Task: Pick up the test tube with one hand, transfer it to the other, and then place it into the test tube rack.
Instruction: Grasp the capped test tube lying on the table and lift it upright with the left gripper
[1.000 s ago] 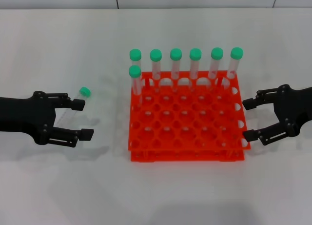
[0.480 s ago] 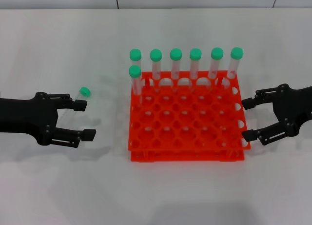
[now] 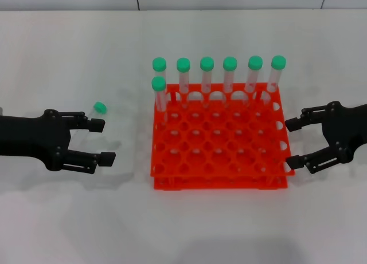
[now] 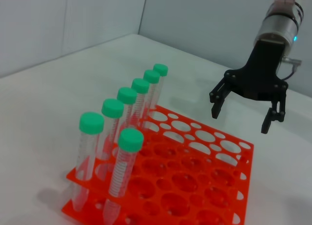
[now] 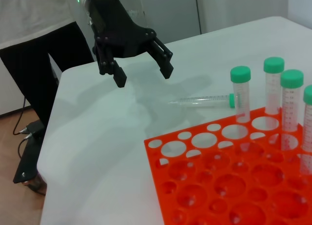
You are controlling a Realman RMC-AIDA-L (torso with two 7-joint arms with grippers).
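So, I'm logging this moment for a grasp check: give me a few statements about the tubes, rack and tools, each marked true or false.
1. The test tube lies on the table, outside the test tube rack. True.
2. The left tool is shut on that tube. False: its fingers are spread open and the tube lies loose on the table.
3. Seven capped tubes stand upright in the rack. True: six in the far row, one just in front at the left end.
4. The right tool holds a tube above the rack. False: it is open and empty, beside the rack's right edge.
5. The rack is blue. False: it is orange-red.
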